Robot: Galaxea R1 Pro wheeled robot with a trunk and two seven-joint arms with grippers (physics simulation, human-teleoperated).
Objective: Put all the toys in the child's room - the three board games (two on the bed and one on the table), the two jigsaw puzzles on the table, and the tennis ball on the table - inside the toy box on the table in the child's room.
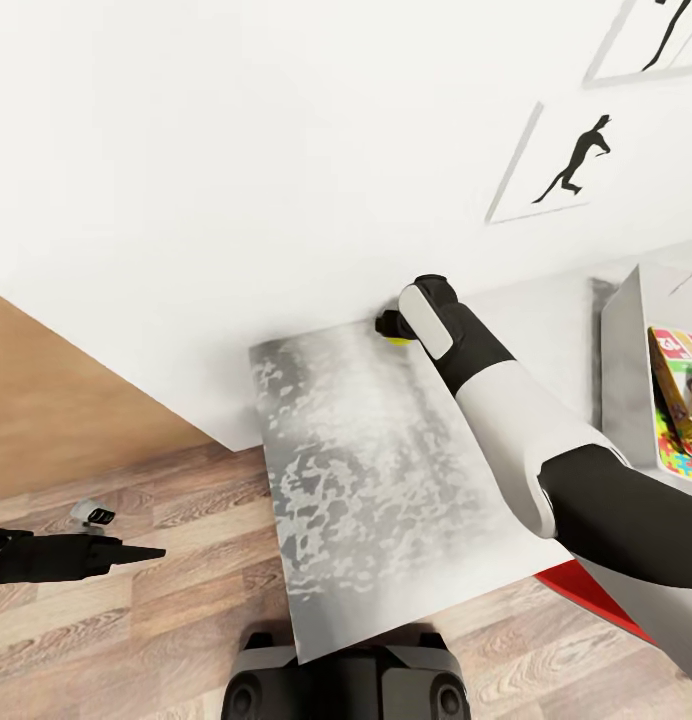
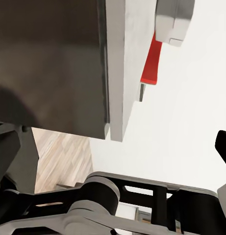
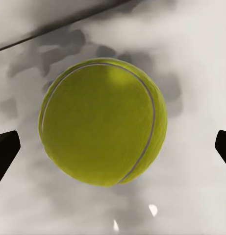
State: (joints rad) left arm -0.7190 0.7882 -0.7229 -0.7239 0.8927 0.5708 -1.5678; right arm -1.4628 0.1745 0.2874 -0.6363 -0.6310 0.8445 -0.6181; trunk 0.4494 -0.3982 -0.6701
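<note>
With the right hand (image 3: 113, 147) spread wide astride the tennis ball (image 3: 103, 121) at the surface's (image 1: 386, 450) far edge, not yet gripping, the next move is judged to be closing, then carrying it to the toy box (image 1: 626, 380).

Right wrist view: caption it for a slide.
Open right gripper straddling the tennis ball on the mottled table, fingertips wide of it.
</note>
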